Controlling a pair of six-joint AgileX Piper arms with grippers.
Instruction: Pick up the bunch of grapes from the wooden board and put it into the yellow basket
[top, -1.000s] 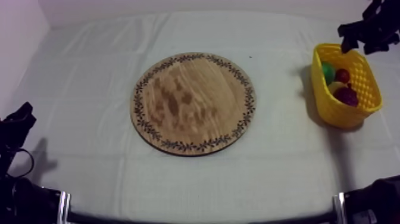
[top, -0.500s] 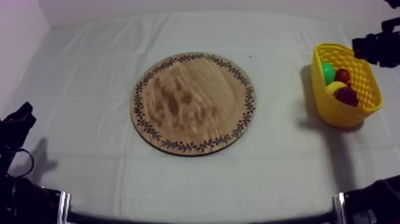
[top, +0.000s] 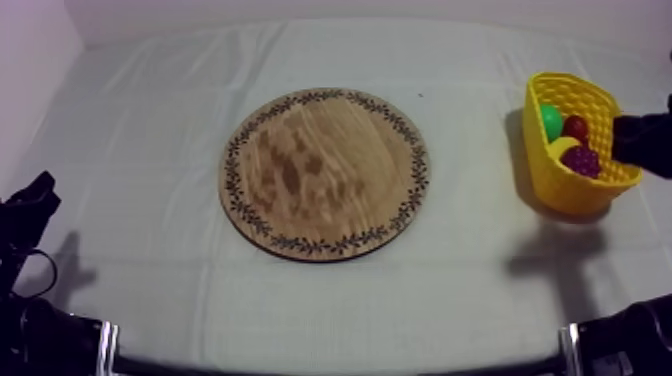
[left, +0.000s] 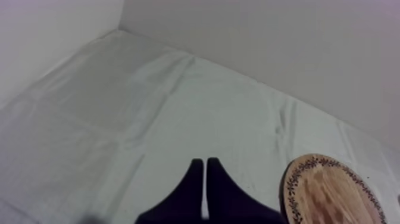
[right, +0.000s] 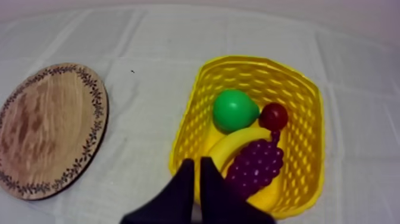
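Right wrist view: grapes in the basket, nothing on the board, so the task looks finished.

The bunch of grapes (right: 255, 167) lies inside the yellow basket (right: 309, 107), leaning on the banana (right: 235, 146), with the pear (right: 234, 110) and the small red fruit (right: 274, 116) just beside it. The wooden board (right: 47, 131) sits well apart on the cloth (top: 480, 260) and carries nothing. Judging by this, both the pick and the placing are done, and at most a return of the arm to rest seems left. The right gripper (right: 197, 162) hangs over the basket's near rim, its two fingers pressed together into a narrow wedge with nothing held; it appears to touch neither grapes nor basket. The left gripper (left: 201, 164), fingers likewise together and empty, sits over bare cloth near the board's edge.
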